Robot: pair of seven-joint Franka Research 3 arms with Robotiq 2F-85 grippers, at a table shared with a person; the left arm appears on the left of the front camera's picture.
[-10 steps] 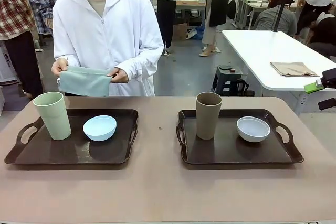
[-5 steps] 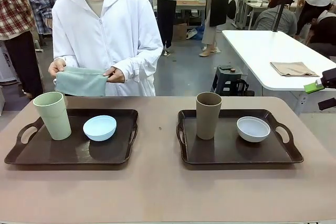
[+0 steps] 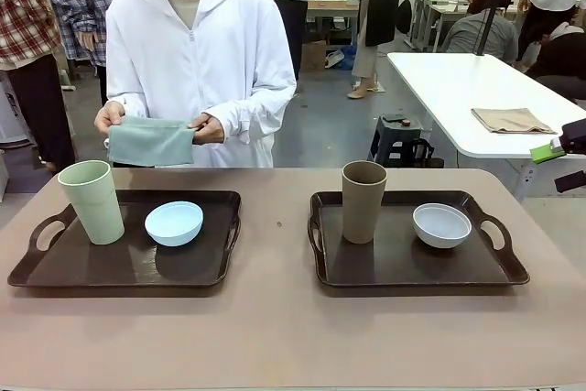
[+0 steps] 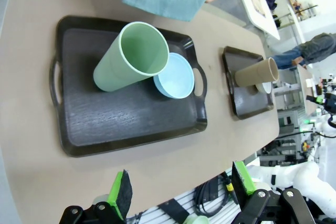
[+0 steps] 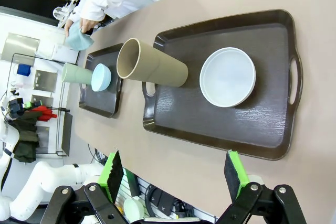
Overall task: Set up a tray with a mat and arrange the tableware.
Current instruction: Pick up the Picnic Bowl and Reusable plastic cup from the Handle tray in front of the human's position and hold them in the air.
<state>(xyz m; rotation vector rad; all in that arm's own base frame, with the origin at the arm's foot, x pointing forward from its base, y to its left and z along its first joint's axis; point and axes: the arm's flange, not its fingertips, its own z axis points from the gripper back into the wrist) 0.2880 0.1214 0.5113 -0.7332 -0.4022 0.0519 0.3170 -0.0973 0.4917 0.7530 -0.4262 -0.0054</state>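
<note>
left end effector (image 4: 181,182) and right end effector (image 5: 173,166) gape empty; pale green tumbler (image 3: 92,200) looks light, stiff, slick: pinch its rim.

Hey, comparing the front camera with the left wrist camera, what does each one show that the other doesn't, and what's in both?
Front view adds the person's zipped jacket front and a dark stool. Left wrist view adds the open left gripper. Both share the green cup, blue bowl, brown cup, left tray, right tray and the green cloth the person holds.
</note>
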